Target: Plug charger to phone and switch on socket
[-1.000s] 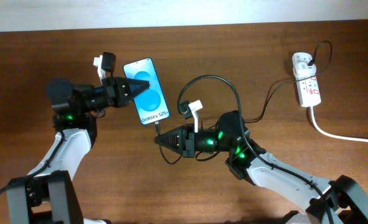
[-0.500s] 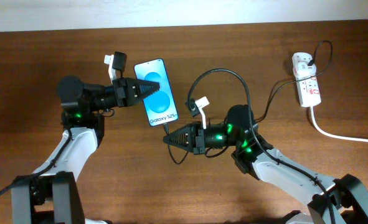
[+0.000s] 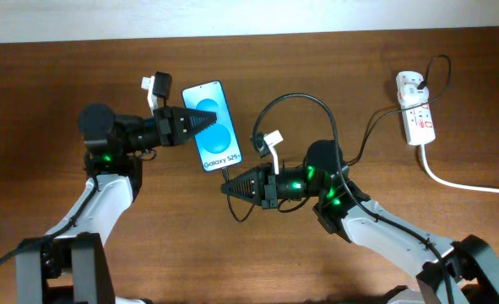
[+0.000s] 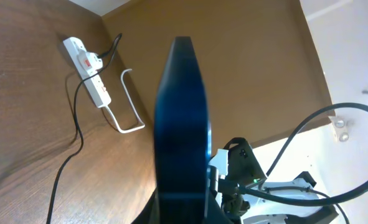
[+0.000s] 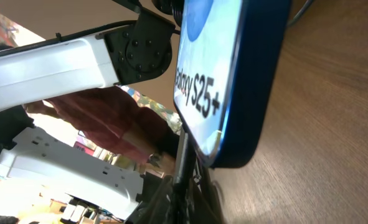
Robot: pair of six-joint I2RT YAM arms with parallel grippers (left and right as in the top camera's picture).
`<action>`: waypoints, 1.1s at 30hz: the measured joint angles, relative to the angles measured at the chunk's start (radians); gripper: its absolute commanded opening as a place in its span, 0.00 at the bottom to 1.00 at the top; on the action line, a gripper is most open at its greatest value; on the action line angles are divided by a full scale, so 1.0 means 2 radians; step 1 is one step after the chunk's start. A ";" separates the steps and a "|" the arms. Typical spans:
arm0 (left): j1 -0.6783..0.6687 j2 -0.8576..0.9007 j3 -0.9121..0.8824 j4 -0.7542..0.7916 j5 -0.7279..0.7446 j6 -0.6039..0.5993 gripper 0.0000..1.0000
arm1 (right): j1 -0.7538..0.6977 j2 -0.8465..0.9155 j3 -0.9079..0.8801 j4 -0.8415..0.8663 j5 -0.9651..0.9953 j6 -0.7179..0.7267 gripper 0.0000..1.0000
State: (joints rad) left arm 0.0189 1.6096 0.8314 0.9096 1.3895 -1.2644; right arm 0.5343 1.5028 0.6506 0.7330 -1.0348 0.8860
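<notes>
Phone (image 3: 220,145) clamped in left claw (image 3: 202,123); right claw (image 3: 227,189) pinches charger (image 3: 296,96) at its lower end.

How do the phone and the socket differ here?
The phone is black-framed with a blue screen; the socket is white with red markings. The phone is clamped in the jaws of the left gripper; the socket lies flat and untouched at far right. Both are elongated rectangles.

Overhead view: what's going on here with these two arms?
The left gripper is shut on the slim black-framed smartphone with the blue screen. The right gripper, shut, holds the tip of the thin black charger cable at the phone's bottom edge; whether it is seated cannot be told. The white power strip lies untouched at far right.
</notes>
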 measured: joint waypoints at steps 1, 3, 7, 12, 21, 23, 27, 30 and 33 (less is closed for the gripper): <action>0.000 0.000 -0.001 0.000 -0.001 0.000 0.00 | 0.000 0.000 0.000 0.000 0.000 0.000 0.04; 0.000 0.000 -0.001 0.009 -0.002 0.000 0.00 | 0.000 0.001 0.003 -0.001 0.000 0.000 0.04; -0.005 0.000 -0.001 0.022 -0.008 0.002 0.00 | -0.004 0.002 0.006 -0.015 0.000 -0.007 0.04; -0.010 0.000 -0.001 0.026 -0.022 0.009 0.00 | -0.011 0.002 0.011 -0.027 -0.004 -0.013 0.04; -0.011 0.000 -0.001 0.026 -0.030 0.010 0.00 | -0.016 0.002 0.027 -0.066 -0.013 -0.031 0.04; -0.011 0.000 -0.001 0.027 -0.031 0.010 0.00 | -0.017 0.002 0.031 -0.070 -0.015 -0.035 0.04; -0.011 -0.001 -0.023 0.030 -0.050 0.005 0.00 | -0.018 0.004 0.039 -0.100 -0.022 -0.040 0.04; -0.011 -0.001 -0.046 0.041 -0.068 -0.002 0.00 | -0.018 0.007 0.039 -0.110 -0.026 -0.042 0.04; -0.013 -0.002 -0.051 0.050 -0.076 -0.005 0.00 | -0.018 0.008 0.039 -0.111 -0.026 -0.043 0.04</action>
State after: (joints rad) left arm -0.0078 1.6062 0.7300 1.0088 1.2377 -1.2736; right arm 0.4984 1.5188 0.7277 0.5114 -1.0866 0.7998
